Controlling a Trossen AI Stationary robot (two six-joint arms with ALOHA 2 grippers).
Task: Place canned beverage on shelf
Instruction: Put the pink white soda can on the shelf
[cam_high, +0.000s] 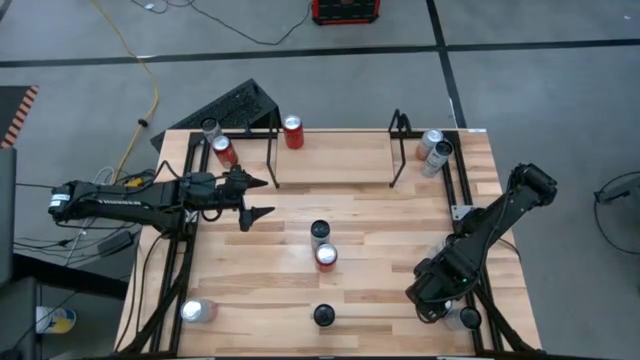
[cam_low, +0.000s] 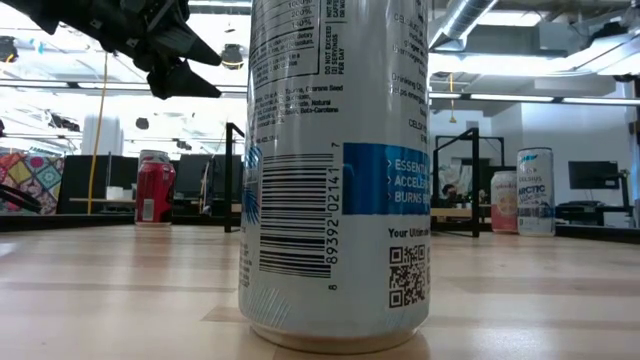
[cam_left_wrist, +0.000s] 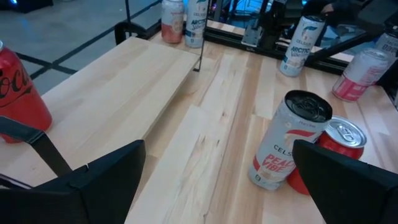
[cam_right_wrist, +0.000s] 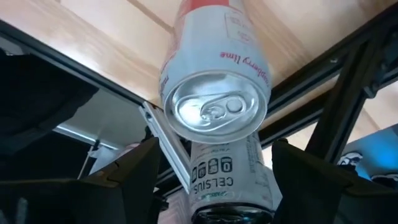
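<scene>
From my left gripper (cam_high: 258, 198), jaws wide and empty, the nearest can (cam_left_wrist: 282, 142) stands mid-surface, probably full, rigid and slick, so I'd clamp its mid-wall; right gripper (cam_right_wrist: 211, 180) open around nothing; shelf (cam_high: 335, 150) beyond at the far edge.

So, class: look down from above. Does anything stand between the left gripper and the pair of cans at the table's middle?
Nothing visible does. The left gripper, open, hangs over bare wood, and the table between it and the black-topped can and the red can touching it is bare.
</scene>
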